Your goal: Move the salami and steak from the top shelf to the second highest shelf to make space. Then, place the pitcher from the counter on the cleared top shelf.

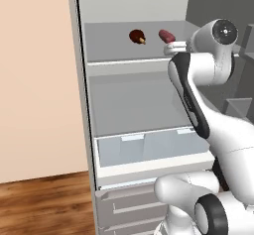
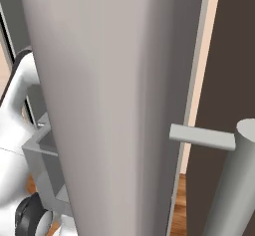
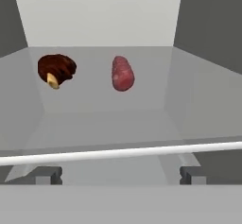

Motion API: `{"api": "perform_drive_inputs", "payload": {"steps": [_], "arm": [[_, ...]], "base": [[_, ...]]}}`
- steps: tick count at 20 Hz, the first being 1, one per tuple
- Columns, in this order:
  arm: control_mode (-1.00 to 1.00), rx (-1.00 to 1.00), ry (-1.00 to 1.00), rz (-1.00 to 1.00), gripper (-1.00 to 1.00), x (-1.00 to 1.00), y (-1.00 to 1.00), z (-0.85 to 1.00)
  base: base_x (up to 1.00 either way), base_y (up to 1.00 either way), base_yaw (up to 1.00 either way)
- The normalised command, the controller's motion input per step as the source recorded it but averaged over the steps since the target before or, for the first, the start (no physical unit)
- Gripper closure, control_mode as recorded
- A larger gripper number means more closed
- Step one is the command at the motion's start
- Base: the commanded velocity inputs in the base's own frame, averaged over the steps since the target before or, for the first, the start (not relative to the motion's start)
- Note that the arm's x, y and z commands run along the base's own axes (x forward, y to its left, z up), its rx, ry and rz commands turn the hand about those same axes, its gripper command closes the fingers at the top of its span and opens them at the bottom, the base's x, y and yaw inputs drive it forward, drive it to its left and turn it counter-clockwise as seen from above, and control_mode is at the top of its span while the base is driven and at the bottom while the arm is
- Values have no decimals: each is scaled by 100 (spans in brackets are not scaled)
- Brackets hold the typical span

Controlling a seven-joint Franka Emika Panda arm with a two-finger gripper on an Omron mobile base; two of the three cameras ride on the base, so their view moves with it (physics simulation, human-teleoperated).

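The steak (image 3: 56, 69), a dark brown chunk with a tan tip, lies on the top shelf (image 3: 94, 119) at the left. The pinkish-red salami (image 3: 123, 73) lies a little to its right, apart from it. My gripper (image 3: 119, 176) stands open in front of the shelf's whitish front rim, level with it, with nothing between its fingers. From the left base view, the steak (image 1: 137, 36) and the salami (image 1: 166, 35) sit around the middle of the top shelf (image 1: 109, 48), above the second highest shelf (image 1: 134, 105). The pitcher and the counter are out of view.
Translucent bluish drawer fronts (image 1: 149, 147) sit under the second highest shelf. The fridge's left wall (image 1: 82, 80) borders a peach wall. The open grey fridge door (image 2: 114, 105) stands close in the right base view, with a bar handle (image 2: 201, 136).
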Motion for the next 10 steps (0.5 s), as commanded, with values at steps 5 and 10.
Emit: {"api": "perform_drive_inputs", "payload": {"steps": [5,10], "arm": [[-100,0,0,0,-100,46,-31,0],[-100,0,4,0,-100,62,-12,0]], "base": [[0,0,0],[0,0,0]]}}
